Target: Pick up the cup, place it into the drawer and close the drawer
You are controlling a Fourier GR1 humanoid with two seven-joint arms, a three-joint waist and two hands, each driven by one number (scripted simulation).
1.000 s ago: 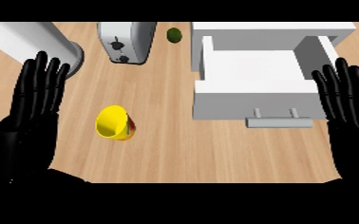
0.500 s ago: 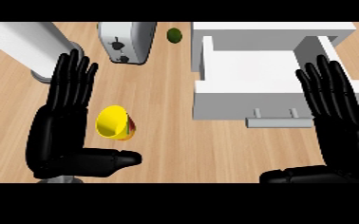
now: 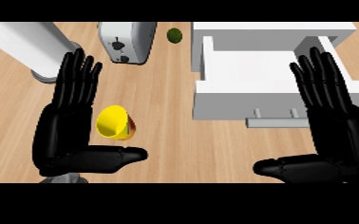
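Observation:
A yellow cup (image 3: 115, 122) stands upright on the wooden counter, its mouth facing up. My left hand (image 3: 67, 123) is flat and open just left of the cup, fingers pointing away, thumb stretched out below the cup. The white drawer (image 3: 249, 80) stands pulled open at the right, with its handle (image 3: 276, 120) at the near side. My right hand (image 3: 329, 118) is open over the drawer's right front corner, thumb pointing left under the handle.
A silver toaster (image 3: 126, 42) stands at the back, with a dark green avocado (image 3: 173, 34) beside it. A grey cylinder (image 3: 33, 47) reaches in from the far left. Bare wooden counter (image 3: 189, 147) lies between the two hands.
Both hands have moved inward and forward from the picture's sides. The left hand now stands beside the cup and the right hand over the drawer's right front. Cup and drawer have not moved.

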